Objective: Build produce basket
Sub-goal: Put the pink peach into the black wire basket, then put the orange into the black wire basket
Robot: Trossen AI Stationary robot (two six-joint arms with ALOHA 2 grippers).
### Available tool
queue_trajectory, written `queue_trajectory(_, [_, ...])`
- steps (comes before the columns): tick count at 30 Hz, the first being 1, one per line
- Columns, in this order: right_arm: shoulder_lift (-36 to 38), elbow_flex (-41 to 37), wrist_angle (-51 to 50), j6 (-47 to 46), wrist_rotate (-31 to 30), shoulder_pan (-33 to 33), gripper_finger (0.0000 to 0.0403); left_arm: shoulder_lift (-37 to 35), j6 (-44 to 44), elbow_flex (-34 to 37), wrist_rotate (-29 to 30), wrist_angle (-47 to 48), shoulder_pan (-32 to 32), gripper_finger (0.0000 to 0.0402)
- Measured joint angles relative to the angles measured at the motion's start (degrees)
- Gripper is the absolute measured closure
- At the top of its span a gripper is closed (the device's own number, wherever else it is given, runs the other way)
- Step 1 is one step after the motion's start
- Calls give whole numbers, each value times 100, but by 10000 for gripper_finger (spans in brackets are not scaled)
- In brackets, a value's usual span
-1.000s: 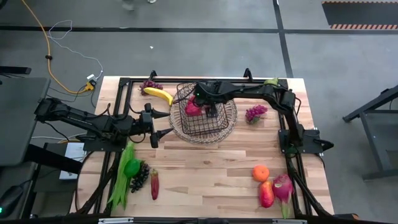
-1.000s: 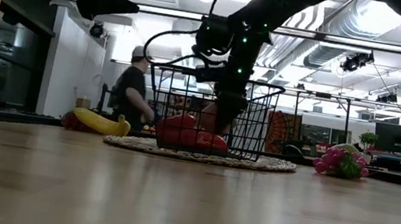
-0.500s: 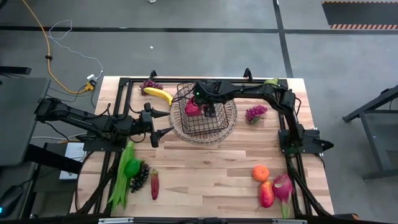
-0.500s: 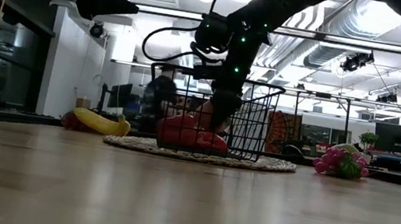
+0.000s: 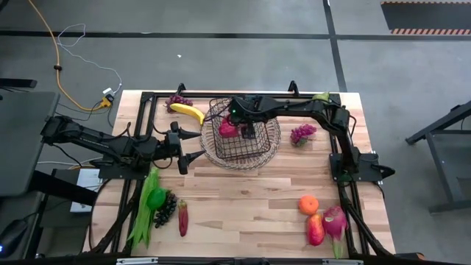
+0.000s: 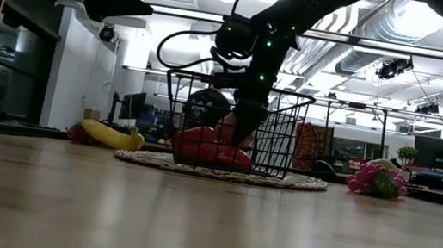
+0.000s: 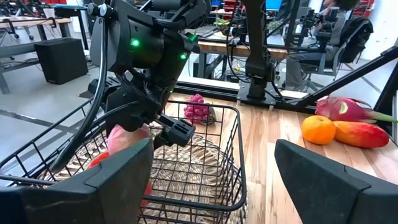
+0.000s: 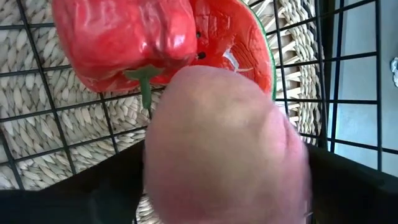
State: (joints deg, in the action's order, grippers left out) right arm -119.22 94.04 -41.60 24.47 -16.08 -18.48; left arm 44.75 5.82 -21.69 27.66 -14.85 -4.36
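The dark wire basket [image 5: 239, 140] stands on a round woven tray [image 5: 221, 157] at the table's far middle. Inside it lie a red pepper [image 8: 124, 37] and a watermelon slice [image 8: 242, 43]. My right gripper [image 5: 249, 132] reaches down into the basket, open, with a round pink fruit [image 8: 227, 143] between its fingers. The fruit sits low in the basket beside the pepper [image 7: 124, 140]. My left gripper [image 5: 193, 145] hovers open and level just left of the basket, holding nothing. My right gripper comes slanting down from above into the basket with the pink fruit between its two fingers. Whether the fingers touch the fruit, I cannot tell: the fruit fills the wrist view and hides the pads.
A banana [image 5: 188, 112] and grapes [image 5: 177, 100] lie far left, a pink bunch [image 5: 302, 133] right of the basket, a pear [image 5: 321, 96] far right. Near right: an orange [image 5: 308, 204], a red fruit [image 5: 315, 230] and a dragon fruit [image 5: 335, 221]. Near left: green beans [image 5: 143, 213], a green pepper [image 5: 155, 197] and dark grapes [image 5: 166, 208].
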Motion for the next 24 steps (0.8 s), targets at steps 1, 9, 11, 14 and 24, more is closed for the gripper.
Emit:
queue_trajectory(1, [0,0,-4,0,0,12,21,0,0,0,0,0,-2,78])
queue_trajectory(9, [111,-4,-278,135,16,27,11,0,-1,0,0,0,0,78])
queue_trajectory(11, [244,-4,-328,155,142,23,11,-2,0,0,0,0,0,78])
queue_trajectory(14, [566,-4,-319,155,602,-3,11,-2,-2,0,4,0,-2,78])
queue_trajectory(24, [1968,-616,110,-441,3528,-212,10,-2,-2,0,10,46,0,78])
